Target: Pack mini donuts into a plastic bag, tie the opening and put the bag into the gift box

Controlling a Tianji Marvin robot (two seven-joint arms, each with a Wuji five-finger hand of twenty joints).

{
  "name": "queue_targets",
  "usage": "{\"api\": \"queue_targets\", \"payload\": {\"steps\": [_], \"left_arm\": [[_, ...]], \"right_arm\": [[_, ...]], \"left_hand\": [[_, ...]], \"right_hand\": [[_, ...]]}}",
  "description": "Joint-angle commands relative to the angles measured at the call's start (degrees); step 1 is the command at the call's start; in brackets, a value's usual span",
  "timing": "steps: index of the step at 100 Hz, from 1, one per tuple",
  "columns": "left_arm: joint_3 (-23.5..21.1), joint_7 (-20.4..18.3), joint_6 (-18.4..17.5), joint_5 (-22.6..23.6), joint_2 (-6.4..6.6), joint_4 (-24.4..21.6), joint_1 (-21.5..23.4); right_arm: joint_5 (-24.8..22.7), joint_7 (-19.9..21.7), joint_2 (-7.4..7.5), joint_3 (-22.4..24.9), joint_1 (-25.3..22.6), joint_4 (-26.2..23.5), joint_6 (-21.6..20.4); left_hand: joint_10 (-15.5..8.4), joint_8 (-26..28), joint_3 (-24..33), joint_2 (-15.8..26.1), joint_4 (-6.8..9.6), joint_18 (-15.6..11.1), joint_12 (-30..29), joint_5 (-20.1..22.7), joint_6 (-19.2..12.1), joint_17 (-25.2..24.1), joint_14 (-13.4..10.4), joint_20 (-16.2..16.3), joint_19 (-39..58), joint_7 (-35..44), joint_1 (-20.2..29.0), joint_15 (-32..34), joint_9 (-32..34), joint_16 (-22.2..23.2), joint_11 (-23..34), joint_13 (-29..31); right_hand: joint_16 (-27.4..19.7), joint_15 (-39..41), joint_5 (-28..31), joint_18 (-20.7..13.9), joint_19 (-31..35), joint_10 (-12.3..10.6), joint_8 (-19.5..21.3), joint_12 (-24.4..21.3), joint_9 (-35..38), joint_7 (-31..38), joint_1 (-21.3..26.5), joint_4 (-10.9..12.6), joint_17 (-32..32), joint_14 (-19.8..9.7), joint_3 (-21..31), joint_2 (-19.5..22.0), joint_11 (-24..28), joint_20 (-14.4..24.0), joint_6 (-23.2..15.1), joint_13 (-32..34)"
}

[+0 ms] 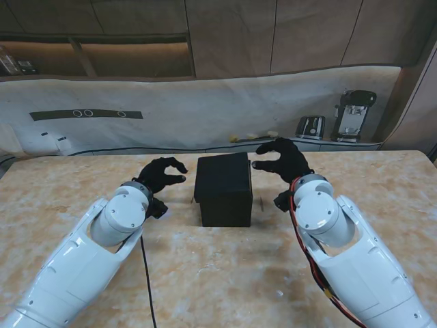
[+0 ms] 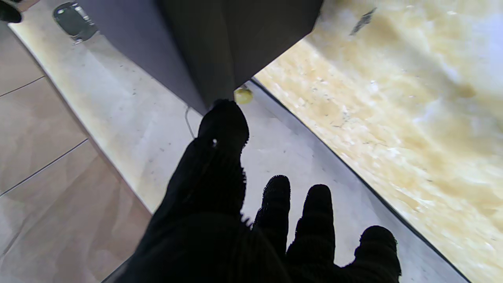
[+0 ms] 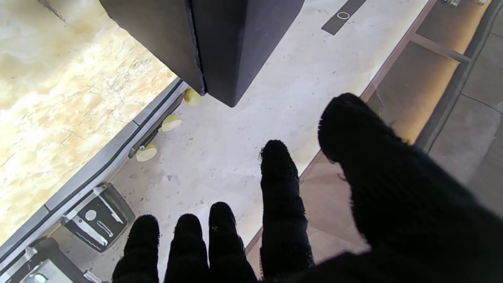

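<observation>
I see the black gift box point(image 1: 223, 189) standing closed near the middle of the table point(image 1: 225, 273), a little toward the far edge, turned slightly so one corner points away from me; it looks close to cubic, so I cannot name a long axis. My left hand point(image 1: 161, 173) sits just to its left with the fingers point(image 2: 275, 196) curled and apart, holding nothing, and a clear gap to the box wall. My right hand point(image 1: 283, 158) is at the box's far right corner, fingers point(image 3: 277, 173) spread and curved toward the lid, also holding nothing; whether a fingertip touches the box I cannot tell. The near half of the table is bare marble, with open room toward both side edges. Beyond the far edge lies a pale counter point(image 1: 205, 113), where a few small yellowish pieces point(image 1: 252, 137) lie close behind the box; I cannot make out what they are. A toaster point(image 1: 310, 127) and a coffee machine point(image 1: 354, 115) stand at the counter's right end. A dark strip point(image 1: 85, 114) with white circles lies on the counter to the left; I can read no writing anywhere. A black cable point(image 1: 147, 273) runs across the table beside my left arm.
</observation>
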Motion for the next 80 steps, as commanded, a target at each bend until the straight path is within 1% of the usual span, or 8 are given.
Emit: {"api": "queue_targets", "payload": {"steps": [1, 20, 48, 64, 80], "left_arm": [[0.4, -1.1, 1.1, 0.1, 0.07, 0.8, 0.0], [2.3, -2.2, 2.3, -0.3, 0.04, 2.4, -1.2], [4.9, -1.5, 1.9, -2.7, -0.87, 4.5, -3.5], [5.5, -0.8, 1.5, -3.7, -1.27, 4.6, -4.0], [5.5, -0.5, 1.4, -3.9, -1.34, 4.2, -3.8]], "right_arm": [[-0.2, 0.7, -0.15, -0.1, -0.6, -0.1, -0.3], [-0.4, 0.9, -0.04, 0.1, -0.9, -0.1, -0.4], [-1.2, 1.2, 0.2, 0.8, -1.7, -0.4, -0.4], [-1.3, 1.2, 0.23, 1.0, -2.0, -0.4, -0.3], [-1.2, 1.1, 0.19, 0.9, -2.1, -0.3, -0.1]], "left_hand": [[-1.3, -0.1, 0.8, -1.5, 1.09, -1.1, 0.5, 0.6, -1.6, -1.0, -0.5, 1.3, 0.2, 2.4, 3.0, 0.8, -1.0, 1.2, 0.5, -0.9], [-1.2, 0.2, 0.9, -2.1, 1.22, -0.9, 0.5, 1.3, -1.7, -0.9, -0.4, 1.5, 0.3, 3.9, 2.8, 1.0, -1.1, 1.2, 0.6, -0.8], [-1.2, -0.3, 0.9, -2.1, 1.29, -0.9, 0.4, 1.0, -1.9, -0.8, -0.3, 1.7, 0.4, 4.4, 2.4, 1.2, -1.1, 1.2, 0.7, -0.9], [-1.1, -0.6, 0.8, -1.6, 1.19, -1.0, 0.5, 0.6, -1.9, -0.8, -0.4, 1.8, 0.4, 4.2, 2.1, 1.3, -1.1, 1.2, 0.7, -0.9], [-1.1, -0.7, 0.6, -1.3, 1.1, -1.0, 0.5, 0.6, -1.9, -0.7, -0.4, 2.0, 0.4, 4.3, 2.1, 1.4, -0.9, 1.2, 0.9, -0.9]], "right_hand": [[1.0, -0.9, -0.9, -0.5, 0.2, -0.1, 0.2, -0.6, 1.0, -0.6, -0.1, -0.2, -1.0, -0.8, -0.5, -0.7, -0.4, 1.2, -2.0, 0.2], [1.1, -0.9, -0.8, -0.5, 0.1, -0.1, 0.1, -0.6, 1.0, -0.6, -0.1, -0.2, -1.0, -0.8, -0.6, -0.8, -0.5, 1.3, -2.2, 0.2], [1.1, -1.1, -1.1, -0.5, 0.0, -0.2, -0.1, -0.7, 1.0, -0.8, -0.2, -0.2, -1.0, -0.8, -0.9, -0.7, -0.7, 1.4, -2.0, 0.2], [1.1, -1.2, -1.2, -0.5, -0.1, -0.2, -0.1, -0.7, 1.0, -0.9, -0.3, -0.1, -1.2, -0.8, -1.0, -0.6, -0.7, 1.4, -1.9, 0.2], [1.1, -1.2, -1.2, -0.5, -0.1, -0.2, -0.2, -0.7, 1.0, -1.0, -0.6, -0.1, -1.4, -0.8, -1.1, -0.4, -0.8, 1.5, -1.8, 0.1]]}}
